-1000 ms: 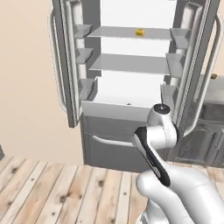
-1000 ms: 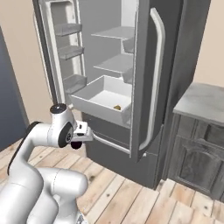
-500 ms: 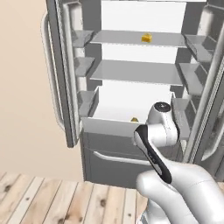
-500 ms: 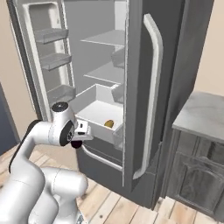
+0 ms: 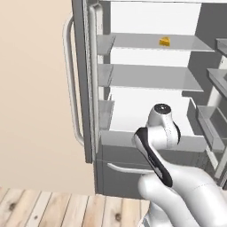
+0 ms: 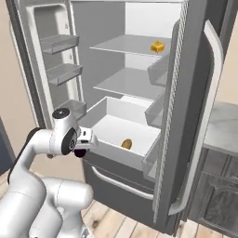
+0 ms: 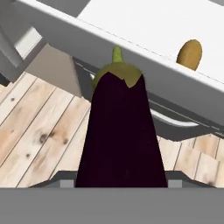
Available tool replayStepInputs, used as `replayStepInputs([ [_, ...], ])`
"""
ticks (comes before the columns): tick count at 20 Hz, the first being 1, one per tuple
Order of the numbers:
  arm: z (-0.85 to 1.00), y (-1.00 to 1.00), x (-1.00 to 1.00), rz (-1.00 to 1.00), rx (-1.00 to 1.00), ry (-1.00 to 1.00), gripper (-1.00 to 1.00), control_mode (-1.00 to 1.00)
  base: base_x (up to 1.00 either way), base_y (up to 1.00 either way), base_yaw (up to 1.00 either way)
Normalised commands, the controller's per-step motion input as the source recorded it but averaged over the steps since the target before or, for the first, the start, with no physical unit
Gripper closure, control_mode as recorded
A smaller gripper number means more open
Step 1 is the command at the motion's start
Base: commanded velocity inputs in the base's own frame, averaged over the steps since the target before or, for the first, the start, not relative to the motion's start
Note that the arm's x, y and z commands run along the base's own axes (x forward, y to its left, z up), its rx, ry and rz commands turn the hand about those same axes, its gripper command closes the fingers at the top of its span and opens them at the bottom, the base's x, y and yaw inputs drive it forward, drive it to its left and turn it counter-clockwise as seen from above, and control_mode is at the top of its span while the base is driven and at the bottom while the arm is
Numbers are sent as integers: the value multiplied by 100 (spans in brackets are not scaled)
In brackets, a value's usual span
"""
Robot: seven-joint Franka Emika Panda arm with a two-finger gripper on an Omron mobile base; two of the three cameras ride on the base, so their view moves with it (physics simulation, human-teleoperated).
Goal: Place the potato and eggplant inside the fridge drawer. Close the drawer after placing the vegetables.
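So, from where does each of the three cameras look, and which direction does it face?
Left base view: behind-left of the arm, facing the open fridge; white arm lower right.
Right base view: behind-right, facing the drawer holding the potato; arm lower left.
Hand view: along the gripper, at the eggplant.
Shared: potato, drawer, cheese wedge.

Fridge drawer pulled out, white inside, potato lying on its floor near the front wall; the hand view has the same potato just past the drawer's front rim. Top fridge shelf carries a yellow cheese wedge, also seen at. Middle shelf bare. Wood plank floor under the fridge.
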Motion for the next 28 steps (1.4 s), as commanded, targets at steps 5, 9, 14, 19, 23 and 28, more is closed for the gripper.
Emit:
replayStepInputs([
  [5,0,0,0,0,0,0,100,100,60,0,-16],
  [9,0,0,0,0,0,0,100,100,36,-17,-8],
  [14,0,0,0,0,0,0,100,100,6,-32,0],
  [19,0,0,0,0,0,0,100,100,41,-21,0],
  [23,0,0,0,0,0,0,100,100,48,-31,0],
  [28,0,0,0,0,0,0,100,100,2,-23,0],
])
